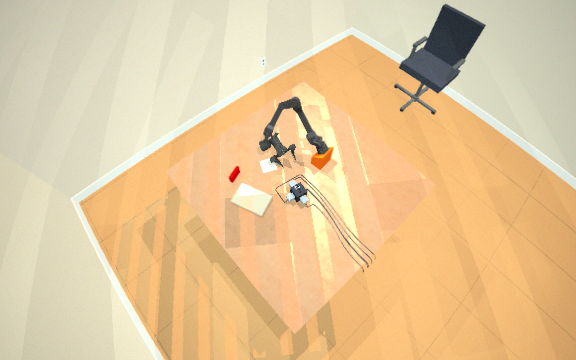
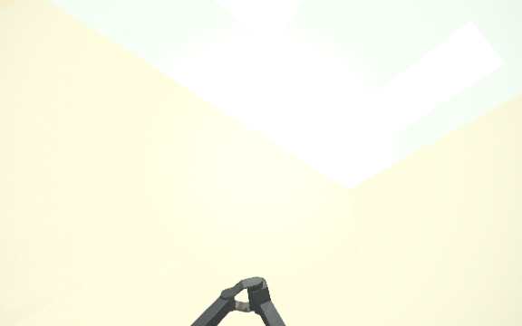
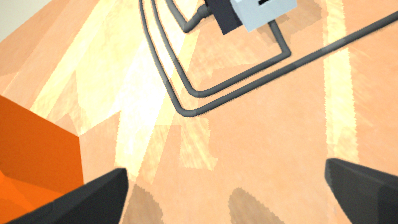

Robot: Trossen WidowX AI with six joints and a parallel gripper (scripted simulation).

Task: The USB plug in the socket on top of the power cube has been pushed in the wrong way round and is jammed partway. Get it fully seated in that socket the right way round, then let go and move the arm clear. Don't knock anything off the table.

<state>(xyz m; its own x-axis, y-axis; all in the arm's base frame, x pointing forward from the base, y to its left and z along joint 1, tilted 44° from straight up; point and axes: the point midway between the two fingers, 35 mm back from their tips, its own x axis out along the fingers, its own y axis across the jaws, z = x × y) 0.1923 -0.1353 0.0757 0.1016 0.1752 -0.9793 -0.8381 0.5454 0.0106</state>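
Observation:
The dark power cube (image 1: 298,192) (image 3: 223,15) stands on the table, with light grey-blue plugs around its sides. One such plug (image 3: 265,12) shows at the top edge of the wrist view. The cube's top is cut off there and too small in the top view to tell how the jammed USB plug sits. My gripper (image 1: 286,160) (image 3: 226,172) is open, with nothing between its fingers. It is above the table on the arm's side of the cube, well apart from it. The exterior view shows only part of the arm (image 2: 257,294), with no gripper or cube.
Dark cables (image 1: 338,227) (image 3: 240,80) bend around the cube and run to the table edge. An orange wedge-like block (image 1: 321,159) (image 3: 40,150) stands by the arm's base. A white square (image 1: 268,166), a red block (image 1: 234,174) and a cream slab (image 1: 251,200) lie on the table.

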